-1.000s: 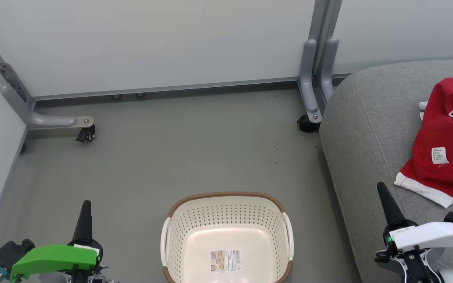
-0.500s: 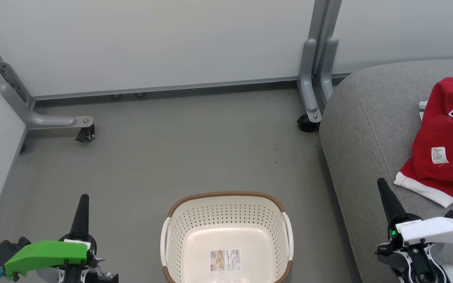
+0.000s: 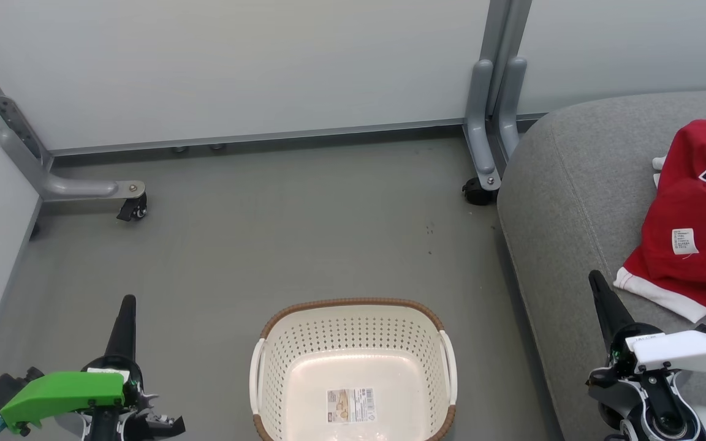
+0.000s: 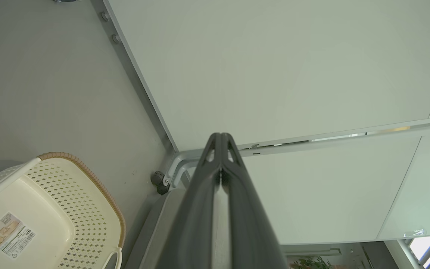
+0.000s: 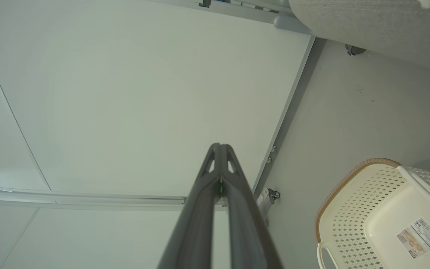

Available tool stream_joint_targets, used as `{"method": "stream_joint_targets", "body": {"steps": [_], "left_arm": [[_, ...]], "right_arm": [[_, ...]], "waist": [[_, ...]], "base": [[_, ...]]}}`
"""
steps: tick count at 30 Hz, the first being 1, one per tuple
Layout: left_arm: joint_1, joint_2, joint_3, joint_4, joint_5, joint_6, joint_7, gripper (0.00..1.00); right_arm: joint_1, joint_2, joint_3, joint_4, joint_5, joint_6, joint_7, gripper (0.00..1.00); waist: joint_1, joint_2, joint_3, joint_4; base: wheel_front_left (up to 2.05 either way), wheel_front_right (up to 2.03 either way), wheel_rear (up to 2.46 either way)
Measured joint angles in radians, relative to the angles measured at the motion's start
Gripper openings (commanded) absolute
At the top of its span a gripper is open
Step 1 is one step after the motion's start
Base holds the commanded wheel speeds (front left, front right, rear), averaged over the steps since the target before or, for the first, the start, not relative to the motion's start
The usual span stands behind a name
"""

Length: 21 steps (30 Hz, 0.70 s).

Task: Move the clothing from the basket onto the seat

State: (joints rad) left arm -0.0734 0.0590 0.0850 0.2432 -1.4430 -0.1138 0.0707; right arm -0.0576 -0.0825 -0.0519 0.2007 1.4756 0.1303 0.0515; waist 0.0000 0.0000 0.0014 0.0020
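The red clothing (image 3: 699, 214), with white trim, a dark print and a white label, lies on the grey seat (image 3: 567, 202) at the right edge of the head view. On the floor at bottom centre stands the cream basket (image 3: 353, 334) with a brown rim, holding nothing but a sticker on its bottom; it is also in the left wrist view (image 4: 69, 209) and the right wrist view (image 5: 353, 209). Left of the basket, my left gripper (image 3: 127, 304) is shut and holds nothing. My right gripper (image 3: 595, 282) is shut too, over the seat's front edge, just left of the clothing's cuff.
Pale partition panels (image 3: 236, 67) on grey metal feet with castors (image 3: 132, 208) (image 3: 478, 191) close off the back and left of the grey floor (image 3: 279, 233). The seat bounds the right side.
Both grippers have shifted slightly: in the head view both sit a little higher, the left one also further to the left. Clothing and basket stayed put.
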Motion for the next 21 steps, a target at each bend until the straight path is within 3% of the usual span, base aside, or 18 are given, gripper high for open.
{"method": "stream_joint_targets", "body": {"steps": [21], "left_arm": [[-0.024, -0.008, 0.025, 0.002, -0.143, -0.013, 0.04, 0.0]], "right_arm": [[-0.036, 0.003, -0.017, 0.037, 0.146, 0.0, 0.025, 0.0]], "waist": [[0.0001, 0.0, 0.002, -0.002]], "base": [[0.0, 0.0, 0.0]]}}
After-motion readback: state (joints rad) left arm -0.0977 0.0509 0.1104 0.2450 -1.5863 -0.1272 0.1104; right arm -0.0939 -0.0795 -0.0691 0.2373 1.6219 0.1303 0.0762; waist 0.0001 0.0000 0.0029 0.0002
